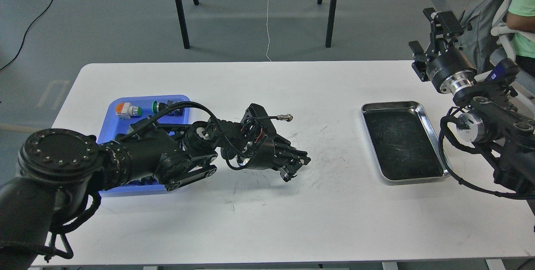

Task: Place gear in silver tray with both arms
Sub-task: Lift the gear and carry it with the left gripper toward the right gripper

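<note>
Closest to the camera is the big black left arm (125, 157), coming in from the bottom left corner and reaching over the white table (267, 220). Its left gripper (296, 167) points to the right and hangs low over the middle of the table. The fingers are dark and bunched up, so I cannot tell if they are spread or holding something.

Behind that arm sits a blue tray (109, 113). Inside it are an orange and white part (127, 110) and a green button part (161, 106).

Over on the right side of the table lies the silver tray (430, 132). It is shiny around the rim and dark and scratched inside. A tiny dark thing (379, 136) rests in it, too small to name.

Up at the right edge, the right gripper (424, 31) is lifted high, well above the silver tray, with its two fingers spread apart and nothing between them.
</note>
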Robot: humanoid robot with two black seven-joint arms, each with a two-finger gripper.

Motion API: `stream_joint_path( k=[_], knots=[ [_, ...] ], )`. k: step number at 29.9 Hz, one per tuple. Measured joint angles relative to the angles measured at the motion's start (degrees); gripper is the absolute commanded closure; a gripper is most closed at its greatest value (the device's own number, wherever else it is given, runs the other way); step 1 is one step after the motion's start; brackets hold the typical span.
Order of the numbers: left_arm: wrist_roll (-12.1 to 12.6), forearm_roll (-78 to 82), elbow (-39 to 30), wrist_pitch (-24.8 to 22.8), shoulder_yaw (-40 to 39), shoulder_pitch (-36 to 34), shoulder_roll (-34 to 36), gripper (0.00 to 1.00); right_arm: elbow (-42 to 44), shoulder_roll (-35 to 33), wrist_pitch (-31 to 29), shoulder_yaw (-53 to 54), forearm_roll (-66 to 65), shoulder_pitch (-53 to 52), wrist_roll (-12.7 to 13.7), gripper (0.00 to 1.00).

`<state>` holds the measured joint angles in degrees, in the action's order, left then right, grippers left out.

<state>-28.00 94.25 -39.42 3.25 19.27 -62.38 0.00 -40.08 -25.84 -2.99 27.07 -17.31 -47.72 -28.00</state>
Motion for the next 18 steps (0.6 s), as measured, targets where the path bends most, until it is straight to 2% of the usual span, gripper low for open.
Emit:
stream_joint_path(
  k=[6,10,15,18],
  knots=[
    [0.0,-0.5,0.1,0.0,0.0,0.1,0.0,0.85,0.0,0.0,0.0,0.0,0.0,0.0,0.0,0.04],
    [0.0,-0.7,0.0,0.0,-0.3,0.1,0.0,0.77,0.0,0.0,0.0,0.0,0.0,-0.1,0.0,0.04],
    [0.0,-0.8,0.0,-0.2,-0.3,0.1,0.0,0.76,0.0,0.0,0.0,0.0,0.0,-0.3,0.0,0.04],
    [0.0,-0.8,0.0,-0.2,-0.4,0.1,0.0,0.7,0.0,0.0,0.0,0.0,0.0,-0.3,0.0,0.04]
  ],
)
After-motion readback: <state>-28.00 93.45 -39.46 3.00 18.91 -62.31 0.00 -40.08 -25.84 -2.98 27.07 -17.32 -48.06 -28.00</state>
